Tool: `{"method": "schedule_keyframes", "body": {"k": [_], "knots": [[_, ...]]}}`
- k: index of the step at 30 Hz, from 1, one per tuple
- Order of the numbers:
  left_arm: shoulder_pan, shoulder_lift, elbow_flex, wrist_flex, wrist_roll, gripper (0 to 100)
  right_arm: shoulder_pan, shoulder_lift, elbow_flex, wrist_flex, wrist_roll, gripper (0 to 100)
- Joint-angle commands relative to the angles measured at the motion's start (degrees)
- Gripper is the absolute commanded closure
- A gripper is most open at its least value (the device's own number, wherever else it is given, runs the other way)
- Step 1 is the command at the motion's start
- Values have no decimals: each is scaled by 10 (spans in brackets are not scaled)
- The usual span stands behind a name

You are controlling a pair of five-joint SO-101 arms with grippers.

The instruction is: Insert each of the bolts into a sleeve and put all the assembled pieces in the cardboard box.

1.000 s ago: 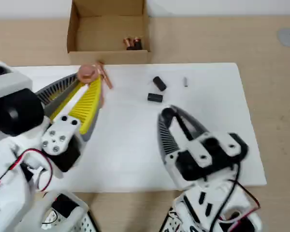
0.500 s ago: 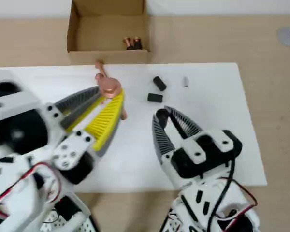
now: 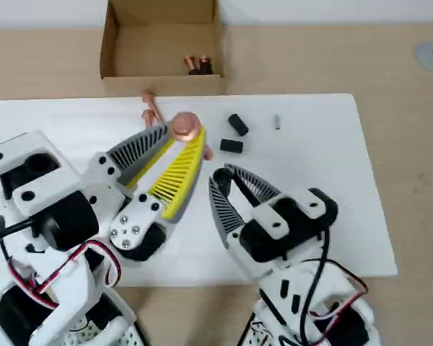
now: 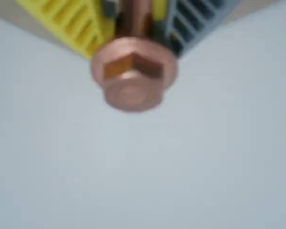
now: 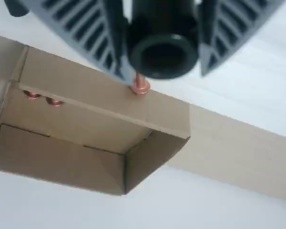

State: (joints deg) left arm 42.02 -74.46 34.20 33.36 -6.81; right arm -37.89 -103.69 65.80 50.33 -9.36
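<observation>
My left gripper [image 3: 182, 138], with one yellow and one grey finger, is shut on a copper bolt [image 3: 185, 127] over the middle of the white mat; the left wrist view shows the bolt's hex head [image 4: 133, 76] sticking out past the fingertips. Just right of it, my right gripper [image 3: 224, 174] is shut on a black sleeve [image 5: 164, 47] whose open bore faces outward. Loose copper bolts [image 3: 151, 108] lie near the mat's far edge. Two more black sleeves [image 3: 237, 124] [image 3: 231, 145] lie right of the held bolt. The cardboard box [image 3: 123, 43] behind the mat holds assembled pieces [image 3: 198, 65].
A small grey pin [image 3: 276, 122] lies on the mat [image 3: 325, 209] beyond the sleeves. In the right wrist view the box [image 5: 86, 119] lies ahead with two copper ends [image 5: 43, 98] inside, and a copper bolt head [image 5: 140, 88] shows just past the held sleeve.
The left arm has carried its bolt rightward from near the box's front corner to the mat's middle. The right gripper has shifted left toward it with the sleeve.
</observation>
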Motion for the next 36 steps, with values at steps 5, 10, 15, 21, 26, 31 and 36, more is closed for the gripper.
{"method": "schedule_keyframes", "body": {"k": [5,10,15,21,26,31,36], "knots": [[16,-5,-3,25,-4,994,-11,-71,67,-96,-4,989],[14,-9,-5,66,-5,994,-11,-71,115,-127,-4,989],[-8,-9,-7,69,-40,994,-11,-71,150,-147,-4,989],[-25,-9,-2,73,-47,994,-10,-71,159,-166,-4,989],[-25,-8,8,99,-45,994,-10,-71,169,-171,-4,989],[-25,-10,44,104,-45,994,-10,-71,171,-189,-4,989],[-25,-10,48,105,-45,994,-10,-71,189,-206,-3,989]]}}
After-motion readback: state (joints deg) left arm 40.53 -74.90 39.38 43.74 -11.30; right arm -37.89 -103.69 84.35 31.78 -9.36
